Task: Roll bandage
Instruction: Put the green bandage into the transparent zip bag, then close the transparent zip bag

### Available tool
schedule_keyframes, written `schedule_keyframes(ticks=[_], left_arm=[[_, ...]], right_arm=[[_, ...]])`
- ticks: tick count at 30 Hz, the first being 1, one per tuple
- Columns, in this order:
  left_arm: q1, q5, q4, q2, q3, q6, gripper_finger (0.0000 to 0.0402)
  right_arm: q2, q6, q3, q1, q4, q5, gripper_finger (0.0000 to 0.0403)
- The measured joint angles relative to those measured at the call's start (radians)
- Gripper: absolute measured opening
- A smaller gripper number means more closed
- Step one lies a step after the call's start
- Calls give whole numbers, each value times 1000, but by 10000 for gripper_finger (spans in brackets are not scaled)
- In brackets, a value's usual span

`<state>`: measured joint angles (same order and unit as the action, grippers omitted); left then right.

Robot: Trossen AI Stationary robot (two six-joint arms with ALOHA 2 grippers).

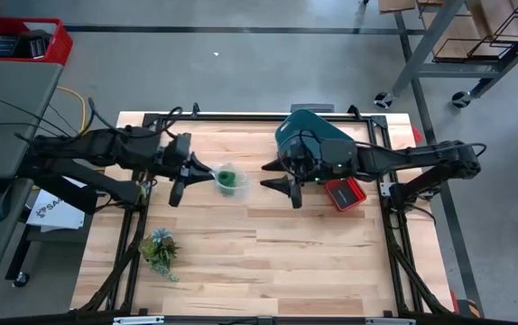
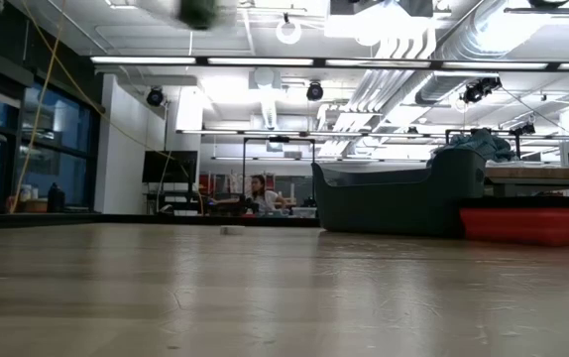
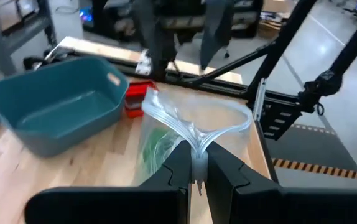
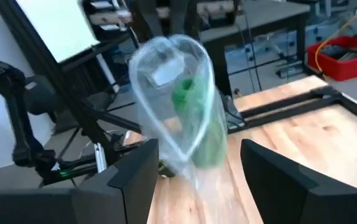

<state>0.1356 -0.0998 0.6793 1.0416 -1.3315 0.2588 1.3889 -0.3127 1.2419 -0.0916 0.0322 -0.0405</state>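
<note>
From my end the table (image 1: 268,244) is pale wood planks, matt. The bag (image 4: 178,99) looks like thin clear glossy plastic, crinkled, with soft green bandage (image 4: 194,118) cloth inside. Behind it, the teal bin (image 3: 54,106) is smooth plastic.

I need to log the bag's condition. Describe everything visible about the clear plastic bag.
The clear plastic bag is thin, glossy and crinkled, hanging in the air above the wooden table with its mouth gaping open. The green bandage sits inside. The left pincer pinches its bunched rim shut; the right pincer stands open facing it, not touching.
</note>
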Motion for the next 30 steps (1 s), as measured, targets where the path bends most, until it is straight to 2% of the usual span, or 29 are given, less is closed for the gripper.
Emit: schedule_keyframes(ticks=[8,19,23,30], left_arm=[[0,80,-57,31,0,-9,16],[-3,75,-99,58,0,25,16],[-20,67,-109,68,0,40,16],[-59,62,-110,74,0,95,16]], right_arm=[[24,26,0,8,-38,81,220],[43,16,0,7,-75,106,220],[53,-13,0,3,-72,162,220],[54,-20,0,-26,-48,165,220]])
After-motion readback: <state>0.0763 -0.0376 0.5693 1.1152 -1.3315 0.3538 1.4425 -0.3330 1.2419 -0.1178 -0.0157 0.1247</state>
